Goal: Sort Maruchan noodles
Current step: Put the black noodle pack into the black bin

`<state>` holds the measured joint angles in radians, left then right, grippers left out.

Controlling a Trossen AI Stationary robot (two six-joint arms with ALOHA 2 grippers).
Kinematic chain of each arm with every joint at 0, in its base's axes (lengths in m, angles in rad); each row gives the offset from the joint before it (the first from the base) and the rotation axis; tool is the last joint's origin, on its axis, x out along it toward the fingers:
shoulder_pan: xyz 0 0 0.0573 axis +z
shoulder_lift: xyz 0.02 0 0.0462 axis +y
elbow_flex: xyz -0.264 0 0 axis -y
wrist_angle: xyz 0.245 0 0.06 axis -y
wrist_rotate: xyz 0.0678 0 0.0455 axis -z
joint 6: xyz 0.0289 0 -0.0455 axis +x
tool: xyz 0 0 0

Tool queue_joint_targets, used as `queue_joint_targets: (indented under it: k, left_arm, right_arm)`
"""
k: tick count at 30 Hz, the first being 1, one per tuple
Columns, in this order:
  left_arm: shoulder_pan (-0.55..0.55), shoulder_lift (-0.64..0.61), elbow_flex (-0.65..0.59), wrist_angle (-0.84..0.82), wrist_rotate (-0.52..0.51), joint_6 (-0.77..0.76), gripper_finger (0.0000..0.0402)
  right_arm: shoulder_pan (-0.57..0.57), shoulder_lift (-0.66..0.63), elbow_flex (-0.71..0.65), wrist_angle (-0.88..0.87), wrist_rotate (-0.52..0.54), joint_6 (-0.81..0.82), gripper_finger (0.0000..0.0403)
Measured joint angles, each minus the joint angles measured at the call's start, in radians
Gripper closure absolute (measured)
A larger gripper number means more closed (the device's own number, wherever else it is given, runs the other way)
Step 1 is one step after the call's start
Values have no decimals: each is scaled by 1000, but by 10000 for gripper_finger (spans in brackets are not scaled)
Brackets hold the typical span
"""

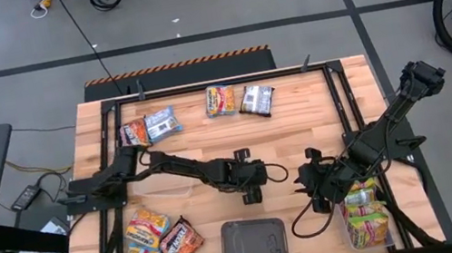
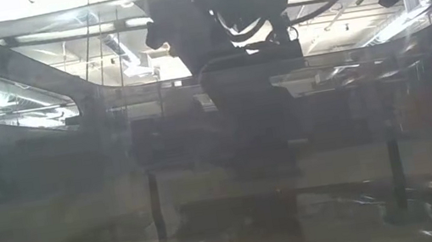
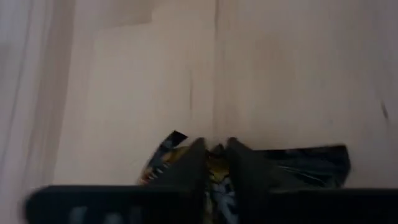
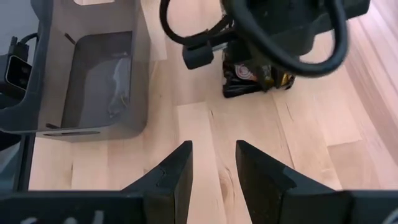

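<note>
While the grey rounded plastic tray [image 1: 253, 241] is sitting at the near edge, the left gripper [image 3: 216, 163] is pinching a dark crinkly noodle packet [image 3: 311, 163] mid-table; the right gripper [image 4: 212, 163] is hovering beside it, fingers spread.

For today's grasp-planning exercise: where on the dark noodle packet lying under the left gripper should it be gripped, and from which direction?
Come straight down on the dark noodle packet: it lies flat on the table, so only its crinkly upper face offers a fold to pinch. The left gripper is already doing this near the middle, fingers close together.
</note>
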<state>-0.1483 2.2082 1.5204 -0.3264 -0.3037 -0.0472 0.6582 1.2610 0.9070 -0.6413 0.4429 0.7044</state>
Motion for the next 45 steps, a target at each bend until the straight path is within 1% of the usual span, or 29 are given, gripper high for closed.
queue_joint_targets:
  k: [1,2,3,9,17,24,26,29,32,35,39,42,44,45]
  left_arm:
    - [3,0,0,-2,1,-6,365]
    - [7,0,0,-3,3,-17,382]
    - [10,0,0,-4,5,-20,389]
    - [19,-44,-6,-58,-1,-19,397]
    - [7,-190,-4,-115,-7,-19,399]
    - [-38,-303,-4,-137,-10,-31,400]
    - [-66,-334,-4,-105,-12,-46,400]
    - [-122,-363,-3,-34,-12,-51,401]
    - [-184,-366,-3,49,-11,-87,401]
    - [-261,-367,-16,153,-52,-137,401]
    - [-374,-364,-72,368,-203,-153,401]
    - [-440,-364,-160,608,-321,-157,401]
    - [-465,-351,-227,780,-405,-149,401]
    - [-470,-338,-256,869,-431,-142,401]
  right_arm:
    - [0,0,0,-1,0,0,275]
    - [0,0,0,-1,0,0,275]
    - [0,0,0,-1,-1,0,275]
    - [0,0,0,-1,-25,10,275]
    - [0,0,0,1,-37,11,275]
    - [1,0,0,3,-38,11,275]
    - [0,0,0,3,-39,11,275]
    - [0,0,0,5,-41,11,275]
    - [0,0,0,5,-44,10,275]
    - [2,0,0,5,-51,11,275]
    - [27,0,0,26,-93,11,275]
    - [60,0,0,55,-95,11,275]
    - [85,0,0,71,-76,12,275]
    - [97,0,0,77,-63,19,275]
